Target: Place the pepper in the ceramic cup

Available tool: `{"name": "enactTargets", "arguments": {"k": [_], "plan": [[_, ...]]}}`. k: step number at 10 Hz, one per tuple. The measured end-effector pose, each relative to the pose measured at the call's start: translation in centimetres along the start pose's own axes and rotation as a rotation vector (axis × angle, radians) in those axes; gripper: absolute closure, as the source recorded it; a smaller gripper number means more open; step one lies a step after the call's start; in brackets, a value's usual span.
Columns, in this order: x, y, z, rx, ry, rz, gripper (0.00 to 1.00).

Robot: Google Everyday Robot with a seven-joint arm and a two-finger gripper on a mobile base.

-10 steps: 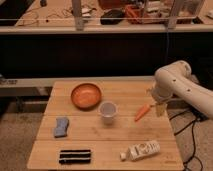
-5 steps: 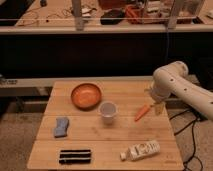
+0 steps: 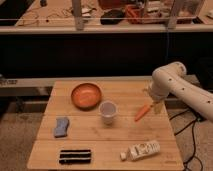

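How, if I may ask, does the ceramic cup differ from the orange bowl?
The ceramic cup is pale, the bowl orange. The cup is narrow and deep, the bowl wide and shallow. Both stand upright on the table. Whether the gripper touches the pepper cannot be told.

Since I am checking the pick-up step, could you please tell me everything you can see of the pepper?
The pepper is small, slim and tapered, orange-red and smooth-looking. It appears to rest slanted on the right part of the wooden table, its narrow tip pointing lower left and its upper end right beneath the gripper. Whether the gripper touches it cannot be told. It sits to the right of the ceramic cup, clearly apart from it.
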Motion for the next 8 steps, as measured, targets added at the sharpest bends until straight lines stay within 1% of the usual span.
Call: {"name": "enactTargets", "arguments": {"k": [8], "plan": [[0.0,-1.1,2.4,-0.01,-0.025,-0.075,0.2]]}}
